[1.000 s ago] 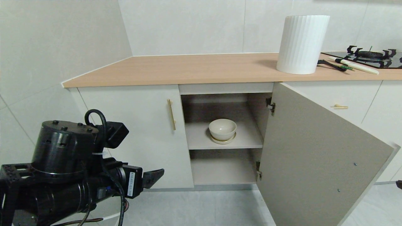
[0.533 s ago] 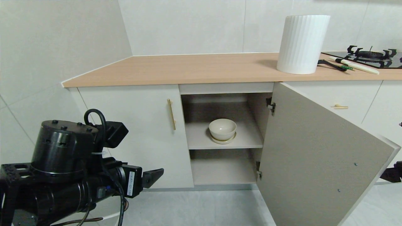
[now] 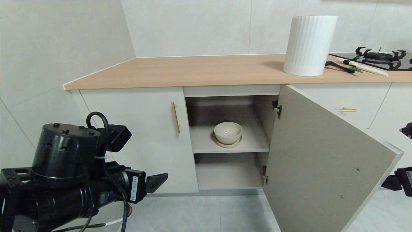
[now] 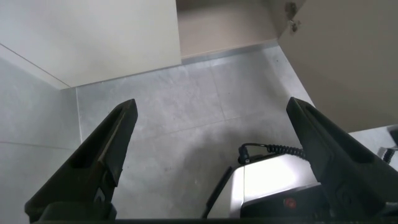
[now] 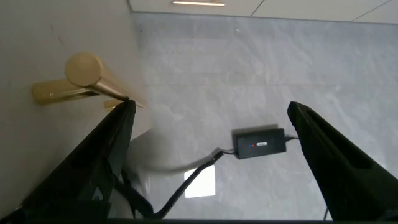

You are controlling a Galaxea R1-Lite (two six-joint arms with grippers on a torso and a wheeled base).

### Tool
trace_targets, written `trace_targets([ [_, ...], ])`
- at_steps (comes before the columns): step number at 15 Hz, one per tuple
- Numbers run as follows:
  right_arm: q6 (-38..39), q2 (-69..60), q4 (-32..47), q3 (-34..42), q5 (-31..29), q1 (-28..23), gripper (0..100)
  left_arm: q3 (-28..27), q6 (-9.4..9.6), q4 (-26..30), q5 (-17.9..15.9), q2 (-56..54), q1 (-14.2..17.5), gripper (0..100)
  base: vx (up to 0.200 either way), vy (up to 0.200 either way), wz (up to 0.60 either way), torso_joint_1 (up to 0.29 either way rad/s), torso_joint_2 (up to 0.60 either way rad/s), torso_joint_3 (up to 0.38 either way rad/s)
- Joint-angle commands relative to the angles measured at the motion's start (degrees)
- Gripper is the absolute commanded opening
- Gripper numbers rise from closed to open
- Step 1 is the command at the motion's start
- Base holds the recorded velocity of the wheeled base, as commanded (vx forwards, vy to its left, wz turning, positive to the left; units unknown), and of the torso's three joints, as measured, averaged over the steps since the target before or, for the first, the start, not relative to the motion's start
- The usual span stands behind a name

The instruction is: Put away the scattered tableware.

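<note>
Left arm [image 3: 64, 151]: we see black casing, a drum-shaped joint, screws on top.
Cable [image 3: 96, 113]: our black loop.
Label [image 3: 134, 188]: white.

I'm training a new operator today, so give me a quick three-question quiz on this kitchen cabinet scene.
1. True or false: the bowl sits on the cabinet's upper shelf.
2. Which cabinet door stands open? A) the left door, B) the right door, C) both doors.
3. Short answer: what tall thing stands on the countertop beside the stove?

Key: 1 true. 2 B. 3 the white ribbed container.
</note>
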Motion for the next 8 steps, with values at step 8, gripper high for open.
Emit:
trace_targets([
  [8, 4.59, -1.73, -0.40, 1.68, 1.44, 12.20, 100, -0.09, -0.03, -0.03, 0.03, 0.02, 0.00, 100, 0.000, 0.000, 0.00, 0.000, 0.00, 0.000],
])
